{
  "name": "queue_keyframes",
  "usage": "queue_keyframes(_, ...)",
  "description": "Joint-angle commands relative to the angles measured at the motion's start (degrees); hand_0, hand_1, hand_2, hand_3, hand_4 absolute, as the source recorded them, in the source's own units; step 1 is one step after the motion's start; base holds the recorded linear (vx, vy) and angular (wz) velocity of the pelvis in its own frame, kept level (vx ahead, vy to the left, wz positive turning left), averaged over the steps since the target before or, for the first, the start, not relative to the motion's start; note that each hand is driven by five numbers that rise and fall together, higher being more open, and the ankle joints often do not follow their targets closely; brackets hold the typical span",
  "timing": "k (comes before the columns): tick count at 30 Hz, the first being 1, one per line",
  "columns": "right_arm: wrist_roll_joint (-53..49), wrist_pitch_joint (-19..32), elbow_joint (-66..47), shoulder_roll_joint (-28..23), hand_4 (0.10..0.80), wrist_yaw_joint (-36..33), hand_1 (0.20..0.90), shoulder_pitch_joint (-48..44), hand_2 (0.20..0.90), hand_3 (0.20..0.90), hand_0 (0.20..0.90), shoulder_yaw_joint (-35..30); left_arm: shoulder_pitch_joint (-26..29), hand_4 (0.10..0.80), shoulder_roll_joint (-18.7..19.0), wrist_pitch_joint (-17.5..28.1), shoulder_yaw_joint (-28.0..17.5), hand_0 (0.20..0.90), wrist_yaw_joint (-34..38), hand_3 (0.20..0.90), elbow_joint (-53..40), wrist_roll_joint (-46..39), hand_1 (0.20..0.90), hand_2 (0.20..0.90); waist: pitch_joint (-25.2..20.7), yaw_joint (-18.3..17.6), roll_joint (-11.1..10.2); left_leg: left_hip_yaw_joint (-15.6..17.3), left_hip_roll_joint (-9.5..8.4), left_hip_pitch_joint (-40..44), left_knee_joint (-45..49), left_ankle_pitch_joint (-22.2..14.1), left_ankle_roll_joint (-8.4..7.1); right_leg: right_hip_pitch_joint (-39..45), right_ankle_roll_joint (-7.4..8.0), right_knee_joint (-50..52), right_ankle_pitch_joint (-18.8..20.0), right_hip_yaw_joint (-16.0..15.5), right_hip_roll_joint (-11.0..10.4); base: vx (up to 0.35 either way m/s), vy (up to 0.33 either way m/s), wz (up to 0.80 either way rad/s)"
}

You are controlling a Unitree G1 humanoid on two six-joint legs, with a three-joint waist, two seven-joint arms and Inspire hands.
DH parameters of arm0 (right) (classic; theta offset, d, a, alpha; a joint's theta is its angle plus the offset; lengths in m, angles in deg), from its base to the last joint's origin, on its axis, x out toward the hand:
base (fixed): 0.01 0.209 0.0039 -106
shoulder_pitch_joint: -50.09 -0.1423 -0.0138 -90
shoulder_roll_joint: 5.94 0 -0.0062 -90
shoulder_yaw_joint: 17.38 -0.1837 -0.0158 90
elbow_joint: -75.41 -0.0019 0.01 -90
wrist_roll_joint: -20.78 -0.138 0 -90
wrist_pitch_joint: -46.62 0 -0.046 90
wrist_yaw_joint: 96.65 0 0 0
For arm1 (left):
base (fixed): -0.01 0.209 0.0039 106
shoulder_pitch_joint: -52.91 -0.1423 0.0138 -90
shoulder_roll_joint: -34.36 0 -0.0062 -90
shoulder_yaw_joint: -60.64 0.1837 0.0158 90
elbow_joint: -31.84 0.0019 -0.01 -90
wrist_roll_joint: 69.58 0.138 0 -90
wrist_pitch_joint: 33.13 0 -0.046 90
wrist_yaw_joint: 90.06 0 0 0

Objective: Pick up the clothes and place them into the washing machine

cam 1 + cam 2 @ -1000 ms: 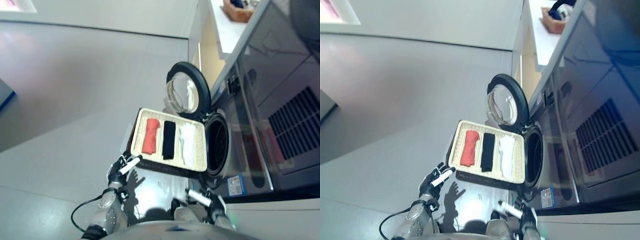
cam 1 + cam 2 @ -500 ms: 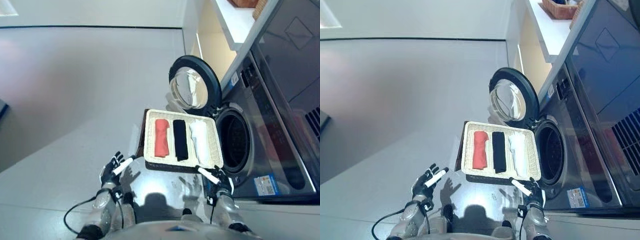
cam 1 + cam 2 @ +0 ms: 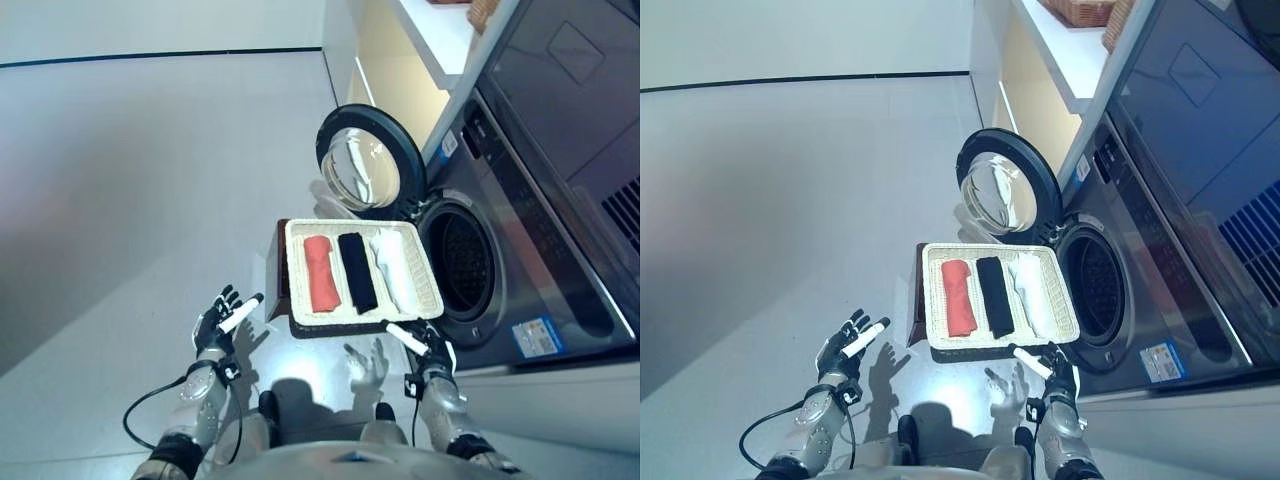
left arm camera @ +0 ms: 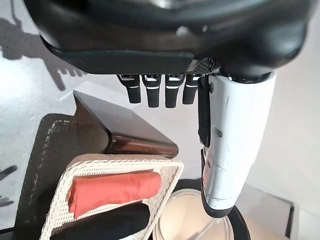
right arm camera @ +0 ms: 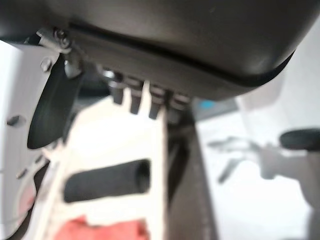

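A cream wicker tray stands on a dark stand before the washing machine. Three rolled clothes lie in it side by side: a red one, a black one and a white one. The machine's round door hangs open beyond the tray, and the dark drum shows to the tray's right. My left hand hovers open over the floor, left of the tray's near corner. My right hand is open just off the tray's near right corner, holding nothing.
A dark low stand carries the tray. A white counter with a wicker basket runs along the machine's far side. Grey floor stretches wide to the left.
The camera has shifted, so the whole scene sits differently. My right hand stays by the tray's near right corner and my left hand stays off to the left; neither has taken hold of anything.
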Motion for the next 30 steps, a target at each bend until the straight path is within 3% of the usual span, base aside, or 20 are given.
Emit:
queue_keyframes(1, 1.47, 3.08, -5.09, -3.89, 0.800, -0.63, 0.900, -2.44, 0.900, 0.900, 0.900, -0.10, -0.63, 0.800, 1.69, 3.94, -1.38, 0.900, -0.11, 0.900, -8.76, 0.48, 0.900, 0.900, 0.92, 0.03, 2.80, -4.31, 2.16, -0.21, -0.17, 2.18, -2.29, 4.06, 1.69, 10.03, 4.85, -6.45, -0.06, 0.115, 0.097, -0.14)
queue_keyframes(5, 0.79, 3.11, -4.43, -4.13, 0.800, -0.65, 0.900, -3.15, 0.900, 0.900, 0.900, -0.48, -0.01, 0.800, 0.97, 4.34, -1.46, 0.900, -0.23, 0.900, -6.87, -0.54, 0.900, 0.900, 2.03, -1.84, 2.38, -5.07, 2.24, 2.84, -1.20, 0.13, -4.01, -0.19, 2.19, -0.74, -0.51, -9.24, -0.09, 0.196, -0.050, -0.11)
queue_keyframes(10, 0.95, 2.90, -4.08, -4.24, 0.800, -1.32, 0.900, -3.87, 0.900, 0.900, 0.900, -0.82, 1.39, 0.800, 0.34, 4.84, -1.63, 0.900, 0.42, 0.900, -5.42, -0.39, 0.900, 0.900, 3.66, -4.56, 1.48, -7.58, 3.46, 9.40, -4.76, -2.19, -7.36, -6.44, 6.60, -17.73, 7.31, -9.36, -0.50, 0.309, -0.154, -0.05)
queue_keyframes(12, 1.32, 2.60, -4.15, -4.35, 0.800, -1.57, 0.900, -3.68, 0.900, 0.900, 0.900, -1.04, 1.64, 0.800, -0.19, 4.78, -1.58, 0.900, 0.55, 0.900, -4.37, -0.36, 0.900, 0.900, 3.64, -5.29, 1.60, -8.42, 4.43, 12.00, -7.14, -2.24, -8.54, -8.36, 7.35, -18.53, 8.43, -9.26, -0.16, 0.323, -0.158, 0.31)
queue_keyframes(15, 2.03, 2.48, -5.32, -4.72, 0.800, -1.72, 0.900, -2.50, 0.900, 0.900, 0.900, -1.06, 1.56, 0.800, -0.48, 4.87, -1.20, 0.900, 0.99, 0.900, -4.30, -0.50, 0.900, 0.900, 4.12, -6.22, 1.17, -10.39, 6.26, 14.65, -9.38, -2.14, -9.93, -8.89, 7.67, -15.11, 9.51, -6.51, 0.06, 0.240, -0.209, 0.68)
queue_keyframes(19, 2.10, 2.93, -4.70, -5.93, 0.800, -2.33, 0.900, -3.30, 0.900, 0.900, 0.900, -0.17, 2.29, 0.800, -1.91, 5.17, -0.37, 0.900, 1.92, 0.900, -3.56, -1.78, 0.900, 0.900, 4.84, -6.14, 1.79, -12.87, 9.81, 12.93, -8.07, -1.61, -11.75, -10.20, 5.90, -10.52, 5.66, -7.20, 1.71, 0.040, -0.263, 0.64)
queue_keyframes(23, 1.66, 4.06, -3.99, -7.39, 0.800, -2.49, 0.900, -3.61, 0.900, 0.900, 0.900, -0.49, 3.98, 0.800, -2.69, 5.02, 1.76, 0.900, 1.04, 0.900, -3.44, -1.00, 0.900, 0.900, 5.80, -6.19, 3.41, -14.22, 12.80, 9.79, -6.67, 3.19, -12.99, -10.17, 3.61, -5.84, 0.69, -9.05, 3.18, 0.045, -0.243, 0.25)
queue_keyframes(26, 0.77, 4.30, -1.71, -7.65, 0.800, -2.79, 0.900, -3.80, 0.900, 0.900, 0.900, -0.64, 4.66, 0.800, -3.24, 5.25, 2.91, 0.900, 0.57, 0.900, -2.15, -1.85, 0.900, 0.900, 4.86, -6.24, 4.45, -12.37, 14.50, 8.82, -6.30, 7.68, -13.77, -8.43, 2.74, -5.92, -0.91, -11.13, 3.83, 0.081, -0.190, 0.53)
queue_keyframes(30, 0.34, 4.66, -0.83, -7.60, 0.800, -2.29, 0.900, -4.13, 0.900, 0.900, 0.900, 0.23, 4.63, 0.800, -3.20, 5.40, 1.96, 0.900, 0.96, 0.900, -1.76, -2.34, 0.900, 0.900, 3.63, -5.86, 5.08, -11.91, 16.69, 8.52, -3.39, 12.21, -14.22, -6.49, 0.55, -5.77, -3.34, -11.38, 7.10, 0.079, -0.172, 0.41)
